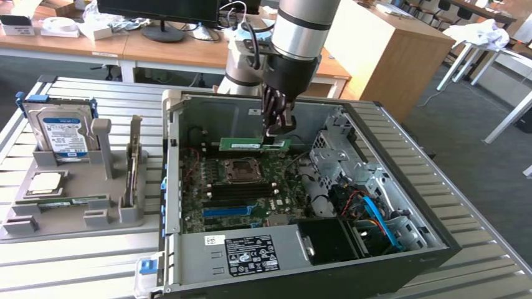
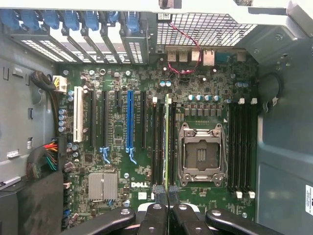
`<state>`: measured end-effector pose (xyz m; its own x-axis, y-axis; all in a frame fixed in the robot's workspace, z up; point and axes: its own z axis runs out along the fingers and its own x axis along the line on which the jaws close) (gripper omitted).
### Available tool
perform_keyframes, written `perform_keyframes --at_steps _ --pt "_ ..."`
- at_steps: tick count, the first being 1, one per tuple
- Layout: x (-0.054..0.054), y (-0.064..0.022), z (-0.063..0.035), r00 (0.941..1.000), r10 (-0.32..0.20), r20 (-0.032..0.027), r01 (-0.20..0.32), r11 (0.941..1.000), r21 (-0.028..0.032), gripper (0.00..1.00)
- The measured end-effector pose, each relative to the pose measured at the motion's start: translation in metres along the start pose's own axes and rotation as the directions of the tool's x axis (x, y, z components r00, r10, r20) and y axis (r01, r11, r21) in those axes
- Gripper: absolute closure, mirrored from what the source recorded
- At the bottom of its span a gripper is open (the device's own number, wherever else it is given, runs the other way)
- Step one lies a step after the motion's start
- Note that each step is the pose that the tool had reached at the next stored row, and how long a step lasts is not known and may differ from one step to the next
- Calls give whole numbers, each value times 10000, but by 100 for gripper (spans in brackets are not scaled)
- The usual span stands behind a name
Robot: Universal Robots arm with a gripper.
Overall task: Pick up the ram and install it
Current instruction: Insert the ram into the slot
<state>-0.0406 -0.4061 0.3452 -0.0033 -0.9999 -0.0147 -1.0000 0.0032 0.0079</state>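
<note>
My gripper (image 1: 277, 132) hangs inside the open computer case (image 1: 173, 187) and is shut on the ram (image 1: 248, 144), a long thin green stick with a white label. In the exterior view the stick is level above the motherboard (image 1: 241, 190). In the wrist view the ram (image 2: 167, 139) appears edge-on between my fingertips (image 2: 155, 192), running along the dark memory slots (image 2: 157, 142) beside the processor socket (image 2: 201, 154). I cannot tell whether it touches a slot.
On the exterior view's left, a grey holder (image 1: 66, 221) carries a silver-and-blue hard drive (image 1: 60, 132), a square silver processor chip (image 1: 46, 182) and an upright card (image 1: 133, 168). The case also holds a metal drive cage (image 1: 337, 159), cables (image 1: 374, 215) and more memory slots (image 2: 242, 147).
</note>
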Motion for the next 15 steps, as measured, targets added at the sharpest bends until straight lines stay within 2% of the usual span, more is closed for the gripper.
perform_keyframes --at_steps 15 --pt "1 -1 52 10000 0 -1 0 10000 2 88"
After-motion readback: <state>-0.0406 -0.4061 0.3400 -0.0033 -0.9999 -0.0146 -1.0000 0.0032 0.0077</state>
